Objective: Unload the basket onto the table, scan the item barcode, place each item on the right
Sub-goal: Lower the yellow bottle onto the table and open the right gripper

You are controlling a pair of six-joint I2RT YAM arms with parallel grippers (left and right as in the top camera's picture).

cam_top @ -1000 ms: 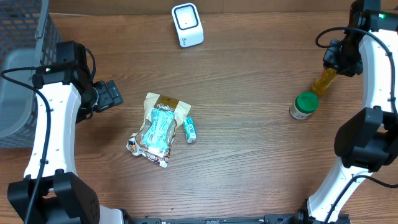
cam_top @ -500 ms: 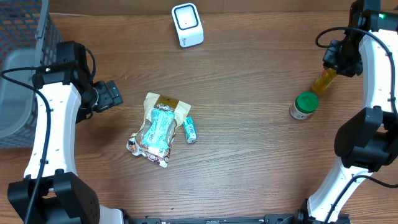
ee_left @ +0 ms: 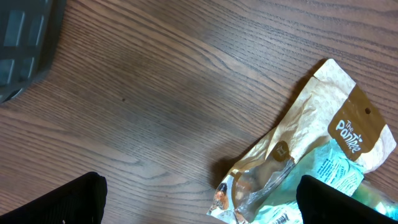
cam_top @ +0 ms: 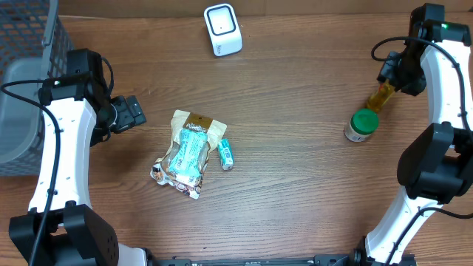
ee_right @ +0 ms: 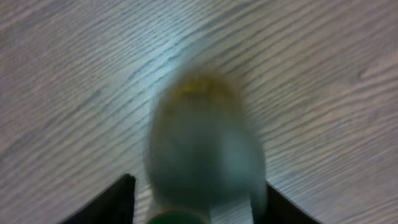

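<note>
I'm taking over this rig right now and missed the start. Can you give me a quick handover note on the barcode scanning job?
Left claw: open, empty, left of the snack pouch.
Right claw: astride the amber bottle on the right; blur hides whether it grips.
Items: pouch and small teal tube in the middle, green-lidded jar beside the bottle, scanner at the back.
Done: nothing is at the scanner.
To do: bring an item's barcode to it.

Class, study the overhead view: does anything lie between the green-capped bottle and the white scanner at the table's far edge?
Nothing visible does. Only bare table separates the green-capped bottle from the white scanner; the snack pouch and small teal bottle lie off that line, nearer the front.
</note>
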